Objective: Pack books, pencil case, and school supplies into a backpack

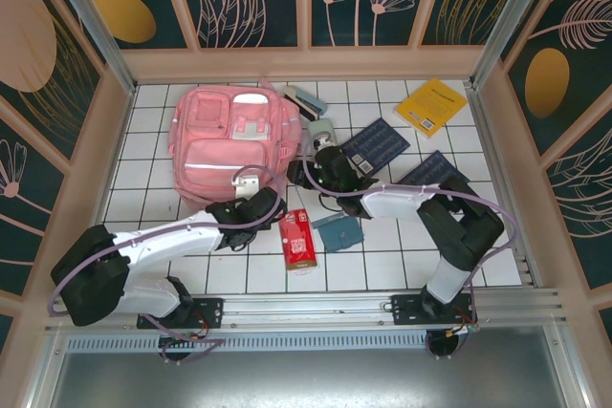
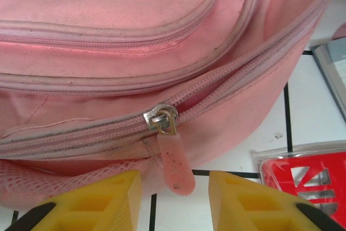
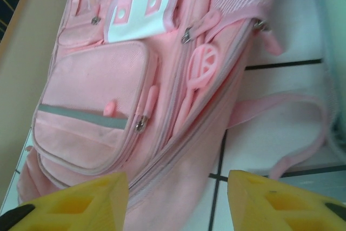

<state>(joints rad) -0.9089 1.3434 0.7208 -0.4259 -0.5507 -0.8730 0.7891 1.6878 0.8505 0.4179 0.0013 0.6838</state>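
Observation:
The pink backpack (image 1: 228, 131) lies flat at the back left, its main zipper partly open. My left gripper (image 1: 256, 202) is at its near right corner, open. The main zipper's pink pull tab (image 2: 175, 167) hangs between the yellow fingertips (image 2: 121, 196) without touching them. My right gripper (image 1: 304, 167) is open at the backpack's right side, its jaws either side of the side seam (image 3: 178, 155). The yellow book (image 1: 432, 105) and two navy books (image 1: 376, 143) (image 1: 432, 171) lie at the right. The mint pencil case (image 1: 321, 130) and the stapler (image 1: 304, 100) sit behind my right gripper.
A red packet (image 1: 298, 239) and a teal square (image 1: 337, 232) lie on the white tiles in front between the arms; the red packet (image 2: 308, 179) is just right of my left gripper. A pink strap (image 3: 292, 133) trails over the tiles. Wooden walls ring the table.

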